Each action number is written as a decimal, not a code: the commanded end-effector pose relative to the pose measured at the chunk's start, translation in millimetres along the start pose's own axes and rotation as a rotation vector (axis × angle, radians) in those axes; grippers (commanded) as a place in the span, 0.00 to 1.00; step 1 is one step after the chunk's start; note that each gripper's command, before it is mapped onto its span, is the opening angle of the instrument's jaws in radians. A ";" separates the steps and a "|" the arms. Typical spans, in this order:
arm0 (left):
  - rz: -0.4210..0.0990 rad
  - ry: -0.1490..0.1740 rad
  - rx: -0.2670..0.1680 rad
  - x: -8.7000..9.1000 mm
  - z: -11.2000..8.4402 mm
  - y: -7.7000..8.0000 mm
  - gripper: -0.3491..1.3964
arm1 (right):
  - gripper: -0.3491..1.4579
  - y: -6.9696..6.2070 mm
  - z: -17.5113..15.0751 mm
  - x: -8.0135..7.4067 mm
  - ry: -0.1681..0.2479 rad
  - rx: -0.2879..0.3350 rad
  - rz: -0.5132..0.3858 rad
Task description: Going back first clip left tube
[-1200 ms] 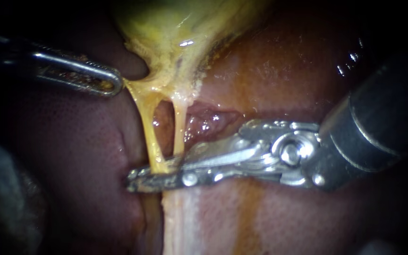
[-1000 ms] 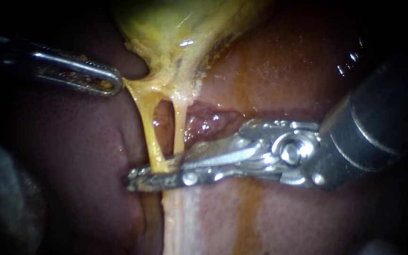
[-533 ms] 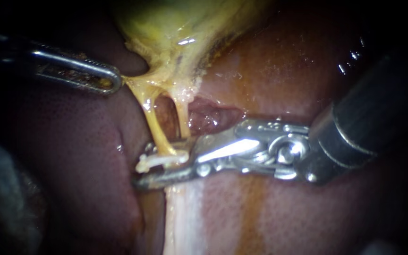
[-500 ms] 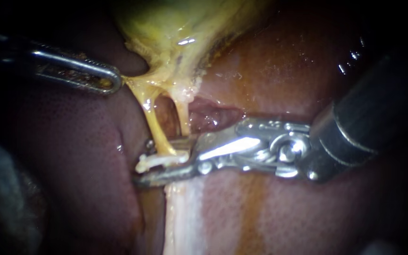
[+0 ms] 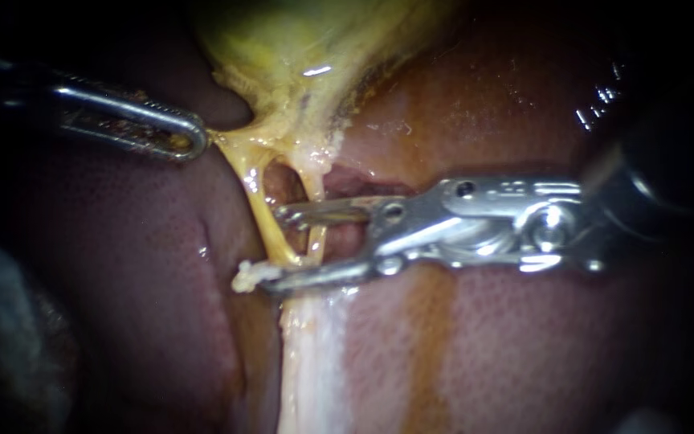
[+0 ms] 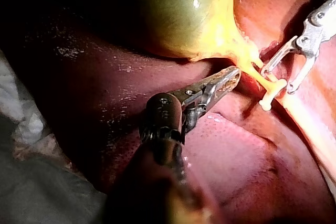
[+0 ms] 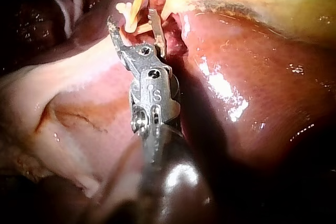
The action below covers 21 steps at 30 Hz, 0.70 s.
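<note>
Between the parted jaws of your right instrument [image 5: 276, 249], the left tube [image 5: 259, 217] and right tube [image 5: 316, 241] run crosswise, nothing gripped. The clip [image 5: 251, 274] sits on the left tube just beside the lower jaw's tip, so I'd back straight out along the shaft, away from it

Light pools on the glossy yellow-green gallbladder [image 5: 307, 40] and the wet red-brown liver [image 5: 483, 120] beside it, which carries white glints. The silver right instrument [image 5: 276, 249] gleams. Far from the gallbladder, some parts are in deep shadow.
</note>
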 end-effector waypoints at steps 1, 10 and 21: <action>0.000 0.000 0.000 0.0 0.0 0.0 0.00 | 0.47 0.0 -0.8 -0.2 0.002 -0.005 -0.010; 0.000 0.000 0.000 0.0 0.0 0.0 0.00 | 0.47 0.0 -7.5 -1.6 0.006 -0.001 -0.074; 0.002 0.002 0.004 -0.1 0.9 -0.7 0.00 | 0.47 -0.1 -9.6 -1.6 -0.002 0.001 -0.077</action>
